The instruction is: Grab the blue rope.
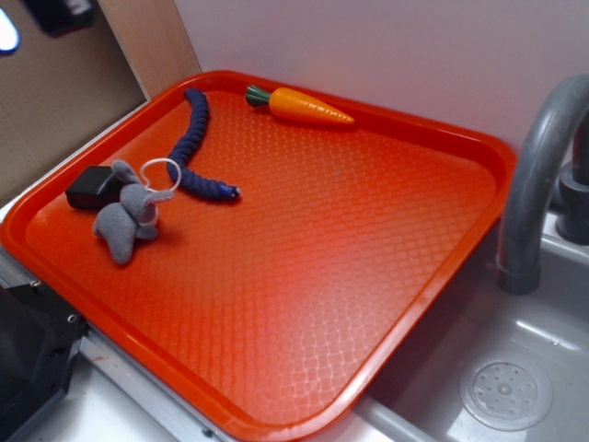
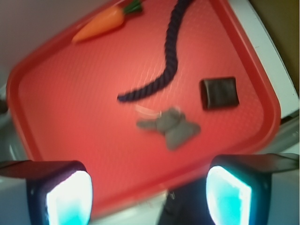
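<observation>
The end effector (image 2: 149, 194) hangs spread wide and empty above the red tray (image 2: 56, 117). The blue rope (image 2: 169, 70) lies well ahead of it, beyond the grey plush toy (image 2: 171, 126). Best reach past the plush and straddle the rope's bare mid-curve, clear of the black block (image 2: 219, 93).

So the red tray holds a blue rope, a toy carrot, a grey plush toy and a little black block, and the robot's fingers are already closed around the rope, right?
Not quite. The contents are right: blue rope, toy carrot, grey plush toy and black block all lie on the red tray. But the fingers are spread wide, holding nothing, well away from the rope. The wrist view shows this.
</observation>
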Motion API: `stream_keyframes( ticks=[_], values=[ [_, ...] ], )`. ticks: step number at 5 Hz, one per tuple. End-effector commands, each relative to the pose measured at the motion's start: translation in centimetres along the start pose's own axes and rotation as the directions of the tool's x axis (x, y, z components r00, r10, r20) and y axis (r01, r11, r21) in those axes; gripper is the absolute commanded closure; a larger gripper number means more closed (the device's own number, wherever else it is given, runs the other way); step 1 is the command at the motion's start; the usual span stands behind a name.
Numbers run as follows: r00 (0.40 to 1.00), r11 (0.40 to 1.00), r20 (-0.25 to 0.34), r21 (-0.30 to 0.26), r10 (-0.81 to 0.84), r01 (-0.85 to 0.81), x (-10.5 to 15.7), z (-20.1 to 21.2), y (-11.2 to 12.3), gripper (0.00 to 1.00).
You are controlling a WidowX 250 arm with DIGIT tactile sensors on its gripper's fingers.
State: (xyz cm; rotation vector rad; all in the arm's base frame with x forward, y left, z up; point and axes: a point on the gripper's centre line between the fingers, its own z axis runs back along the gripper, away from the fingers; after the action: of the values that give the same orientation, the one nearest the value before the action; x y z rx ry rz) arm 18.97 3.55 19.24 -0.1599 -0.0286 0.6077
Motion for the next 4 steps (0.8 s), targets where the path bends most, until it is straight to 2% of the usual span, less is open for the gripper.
stream_keyframes(
  ticks=[1, 3, 4],
  values=[
    [0.984, 0.989, 0.127, 0.058, 0.125, -0.133, 7.1, -2.3, 0.4, 0.00],
    [0.976, 0.989, 0.169, 0.043, 0.135, -0.144, 9.7, -7.2, 0.4, 0.00],
    [0.978, 0.991, 0.168, 0.015, 0.125, -0.129, 10.5, -9.8, 0.2, 0.00]
  ],
)
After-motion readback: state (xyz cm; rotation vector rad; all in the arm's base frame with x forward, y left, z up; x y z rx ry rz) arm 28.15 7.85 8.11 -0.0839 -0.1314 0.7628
